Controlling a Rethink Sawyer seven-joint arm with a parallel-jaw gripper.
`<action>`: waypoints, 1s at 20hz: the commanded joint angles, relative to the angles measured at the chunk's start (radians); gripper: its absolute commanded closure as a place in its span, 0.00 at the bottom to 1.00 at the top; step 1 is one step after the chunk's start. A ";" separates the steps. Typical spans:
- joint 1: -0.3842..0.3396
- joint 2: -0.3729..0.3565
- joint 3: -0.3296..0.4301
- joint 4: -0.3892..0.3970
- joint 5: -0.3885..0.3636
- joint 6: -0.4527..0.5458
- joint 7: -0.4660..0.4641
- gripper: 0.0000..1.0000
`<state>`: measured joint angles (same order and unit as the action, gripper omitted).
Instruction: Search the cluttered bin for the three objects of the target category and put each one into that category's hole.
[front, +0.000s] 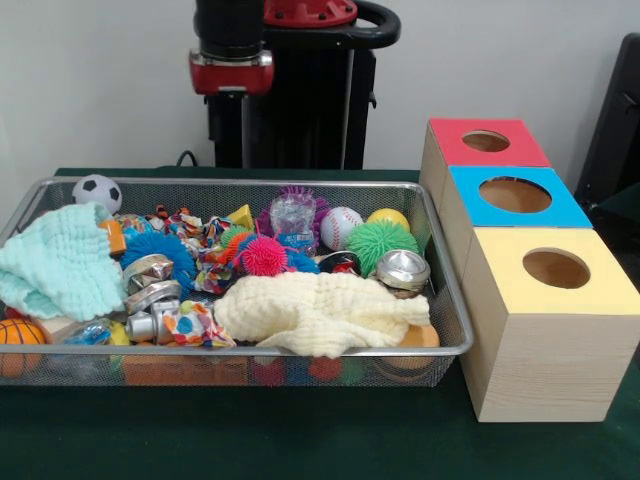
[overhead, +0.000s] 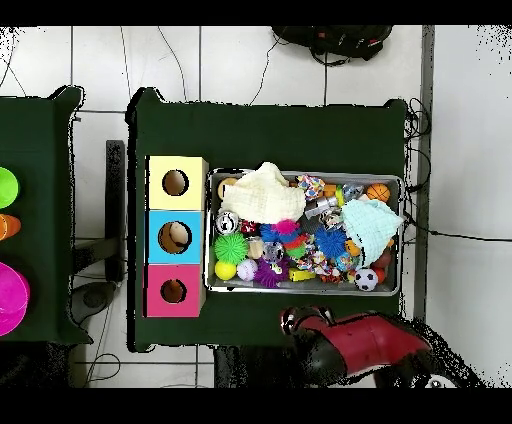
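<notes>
Dark green table (front: 300, 440), white wall behind in the front view; overhead shows a pale tiled floor (overhead: 250, 70) with cables, and a second green table (overhead: 40, 200) at the left edge carrying green and pink items cut off by the frame. Front view, left to right: wire mesh bin (front: 445, 300) packed with clutter, then three wooden boxes in a row. In the bin: basketball (front: 18, 333) at the near left corner, half hidden; mint cloth (front: 60, 265); soccer ball (front: 97, 190) at the far left corner; blue spiky ball (front: 160, 250); crushed silver cans (front: 150, 285); pink spiky ball (front: 263, 256); cream cloth (front: 320, 312) along the near side, covering things beneath; baseball (front: 340, 227); green spiky ball (front: 382, 243); yellow ball (front: 388, 217) mostly hidden behind it; metal lid (front: 402, 270). Small items in the middle too jumbled to name. Boxes just right of the bin: red hole (front: 486, 141) farthest, blue hole (front: 515, 194) middle, yellow hole (front: 556, 268) nearest. Target category not evident. Arm (front: 232, 60) raised behind the bin, cut off at the top; gripper can't be clearly made out, so finger state cannot be told.
</notes>
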<state>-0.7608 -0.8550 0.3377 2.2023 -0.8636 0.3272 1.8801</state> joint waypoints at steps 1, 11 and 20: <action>0.148 0.046 -0.038 -0.150 0.002 -0.008 0.148 0.00; 0.026 0.144 0.027 -0.239 0.029 -0.009 0.005 0.00; -0.049 0.164 0.089 -0.265 0.057 0.051 -0.063 0.00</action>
<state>-0.7719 -0.7316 0.3408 2.0637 -0.8464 0.3274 1.8801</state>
